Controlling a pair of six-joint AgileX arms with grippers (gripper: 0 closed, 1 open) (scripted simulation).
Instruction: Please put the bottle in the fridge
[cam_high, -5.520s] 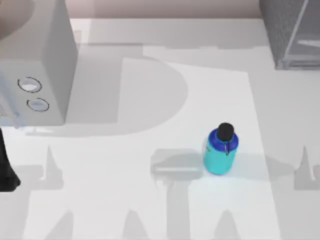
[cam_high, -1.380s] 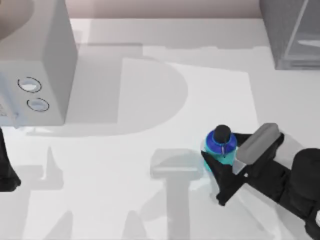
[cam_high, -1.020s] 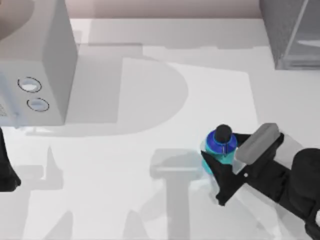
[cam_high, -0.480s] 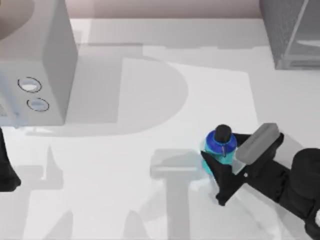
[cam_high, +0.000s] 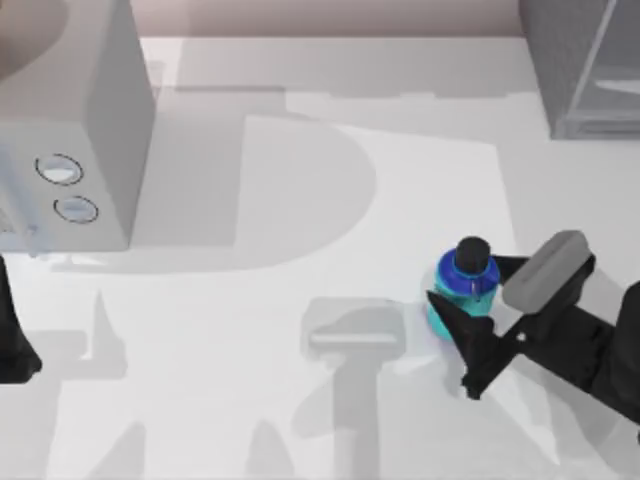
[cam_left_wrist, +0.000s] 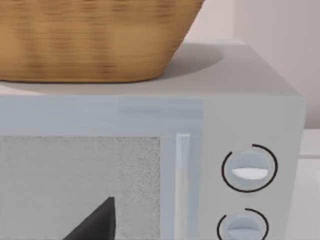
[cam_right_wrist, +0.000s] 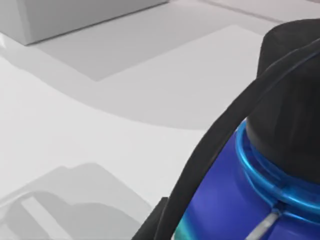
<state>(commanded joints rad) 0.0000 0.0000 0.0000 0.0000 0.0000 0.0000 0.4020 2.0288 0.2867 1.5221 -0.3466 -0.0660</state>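
The right end effector (cam_high: 462, 318) is clamped on the bottle (cam_high: 463, 290) high on its body, probably to keep it upright for carrying. The bottle is at the desk's (cam_high: 300, 300) right-centre, well apart from the fridge (cam_high: 580, 60) (far right corner). The left arm is parked by the microwave (cam_high: 70, 150).

white table (cam_high: 300, 330) carries our setup. on it, far left: light-grey box with two round dials (cam_high: 75, 130), a woven basket (cam_left_wrist: 90, 40) resting on its top. far right corner: the fridge (cam_high: 585, 65). the bottle (cam_high: 462, 290) appears upright, right of centre, well apart from both.
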